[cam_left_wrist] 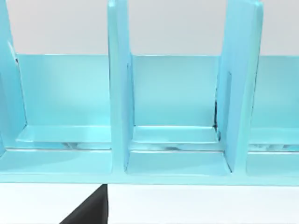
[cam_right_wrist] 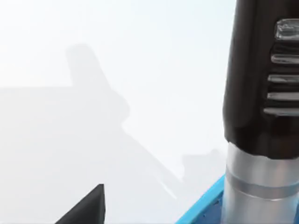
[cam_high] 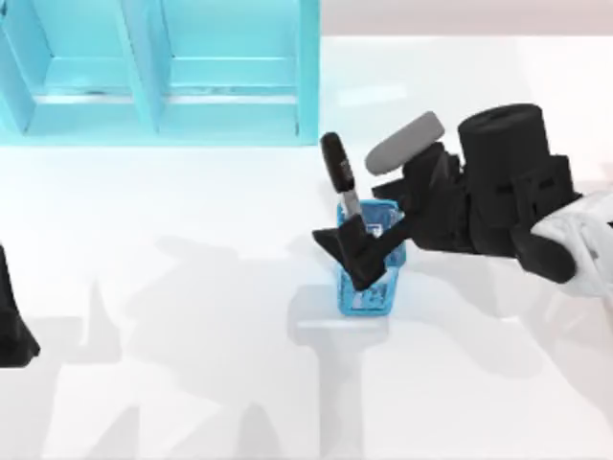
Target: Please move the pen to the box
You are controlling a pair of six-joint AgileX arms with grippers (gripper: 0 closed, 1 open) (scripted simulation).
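The bench (cam_high: 192,316) is white and bright, with soft grey shadows across it. At the back, on the left side, stands a light blue box (cam_high: 163,77) with open slots split by thin walls. The left wrist view looks straight at those slots.

Near the middle of the bench stands a small blue mesh holder (cam_high: 369,283). The pen (cam_high: 340,172) stands in it, leaning toward the box, with its thick black cap up and its silver barrel going down into the holder. In the right wrist view the black cap and shiny barrel are very close, with the blue rim of the holder just below.

The right tool (cam_high: 356,251) hangs right over the holder, at the pen's barrel below the cap. Its fingers seem to sit on both sides of the barrel, but I cannot tell if they are squeezing it yet or have a gap. The left tool (cam_high: 14,331) waits at the left edge of the bench, far from the pen, and I cannot tell how it stands.

I think this is the grabbing step. Next, the pen needs a firm hold, then a straight lift out of the holder, so the holder does not tip. After that it must go over to the box.
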